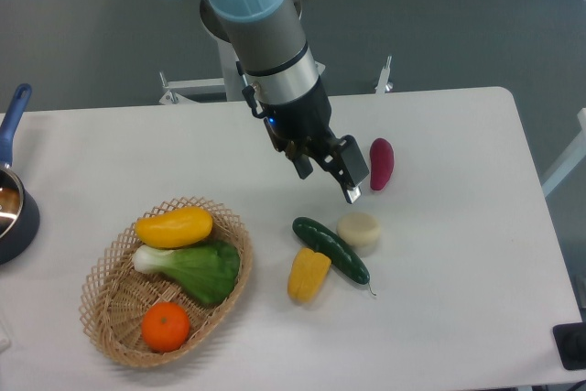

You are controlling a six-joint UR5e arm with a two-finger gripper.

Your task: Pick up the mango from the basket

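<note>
No text, labels, brands or numbers can be read anywhere.

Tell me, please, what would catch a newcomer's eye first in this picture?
Probably the grey and blue arm reaching in from the top, its gripper open above the white table and holding nothing. Next, the wicker basket at lower left, holding the yellow mango, a leafy green vegetable and an orange.

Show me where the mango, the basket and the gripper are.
mango (174,227), fixed camera, middle of its yellow skin.
basket (99,274), fixed camera, left woven rim.
gripper (328,174), fixed camera, midway between fingertips.
</note>
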